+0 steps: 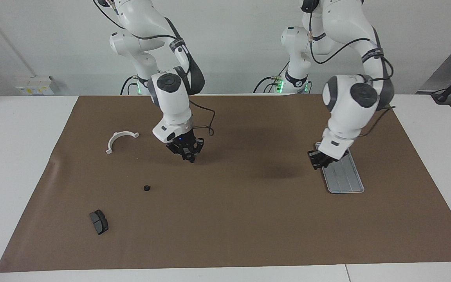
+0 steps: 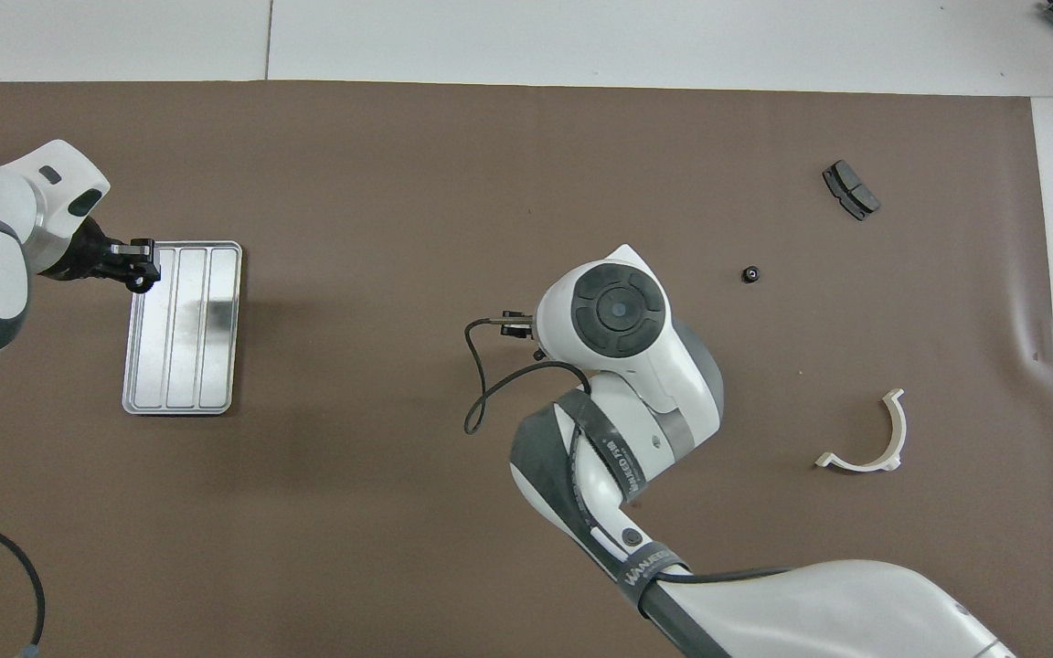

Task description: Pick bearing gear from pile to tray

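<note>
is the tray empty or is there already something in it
Empty. The tray shows only its bare ridged floor in the overhead view. The left claw hangs over the tray's corner; it holds a part.
</note>
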